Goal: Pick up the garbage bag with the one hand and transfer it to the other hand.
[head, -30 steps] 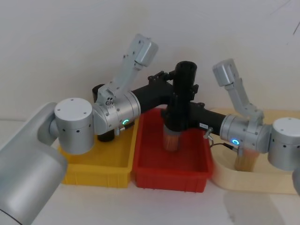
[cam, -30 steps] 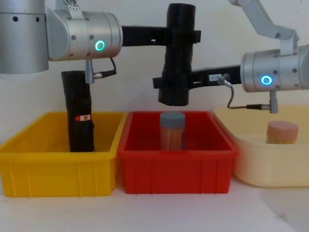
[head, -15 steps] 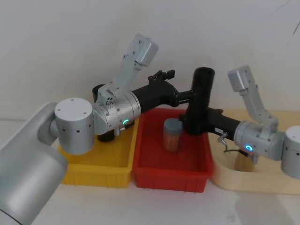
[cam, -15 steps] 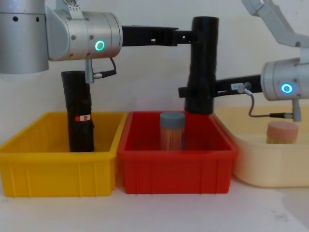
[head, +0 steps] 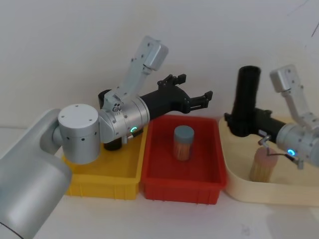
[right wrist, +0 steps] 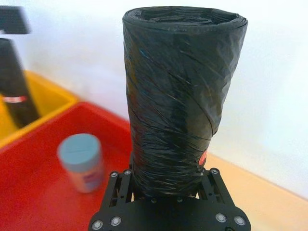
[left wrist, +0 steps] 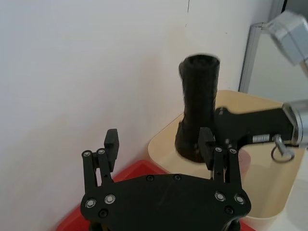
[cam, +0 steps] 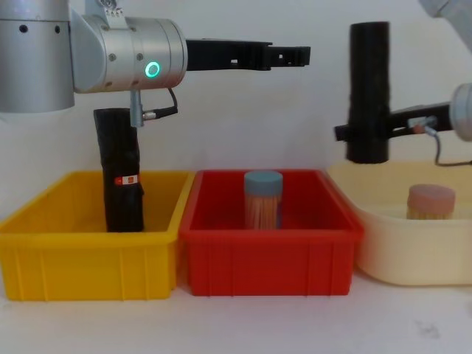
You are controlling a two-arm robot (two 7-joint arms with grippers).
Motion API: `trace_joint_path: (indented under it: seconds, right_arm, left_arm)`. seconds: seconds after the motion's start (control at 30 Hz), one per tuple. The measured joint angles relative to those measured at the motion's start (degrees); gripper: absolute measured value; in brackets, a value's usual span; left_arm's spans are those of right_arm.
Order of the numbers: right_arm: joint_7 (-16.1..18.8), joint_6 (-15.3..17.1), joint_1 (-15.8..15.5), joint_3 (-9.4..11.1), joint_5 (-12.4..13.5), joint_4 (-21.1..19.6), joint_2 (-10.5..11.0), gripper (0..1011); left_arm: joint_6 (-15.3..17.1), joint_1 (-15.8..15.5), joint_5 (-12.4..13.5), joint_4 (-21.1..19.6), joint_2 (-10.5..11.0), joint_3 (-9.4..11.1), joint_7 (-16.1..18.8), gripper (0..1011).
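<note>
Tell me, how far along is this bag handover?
Looks done: the garbage bag stands upright in the right gripper, above the cream tray. The left gripper, fingers open and empty, is above the red bin. Nothing of the handover looks left.

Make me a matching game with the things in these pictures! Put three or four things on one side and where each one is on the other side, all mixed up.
Things:
1. garbage bag
2. roll with the red-and-white sticker
3. blue-capped jar
4. pink-capped jar

Places:
A. standing in the red bin
B. standing in the yellow bin
C. held upright in the right hand, above the cream tray
D. standing in the cream tray

Pairs: 1-C, 2-B, 3-A, 4-D

The left hand is open, up above the red bin.
</note>
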Motion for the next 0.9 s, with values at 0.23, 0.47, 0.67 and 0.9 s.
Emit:
trace_joint_path:
  seconds: [0.23,0.47,0.67,0.9]
  right_arm:
    - [-3.94,1.62,-0.52,1.55,-1.85,-2.22,2.3,562]
    - [-5.76,4.08,-0.84,2.48,-2.86,-3.18,4.06,562]
    - [-6.04,6.41,-0.86,2.57,-3.52,-2.57,4.76,562]
    - [-6.02,7.98,-0.65,2.4,-4.16,-1.24,5.09,709]
  left_arm:
    - [0.0,0.0,-0.01,0.0,0.0,0.0,0.0,1000]
    - [0.0,0.0,-0.01,0.0,0.0,0.0,0.0,1000]
    - [0.0,0.0,-0.01,0.0,0.0,0.0,0.0,1000]
    - [0.0,0.0,-0.01,0.0,0.0,0.0,0.0,1000]
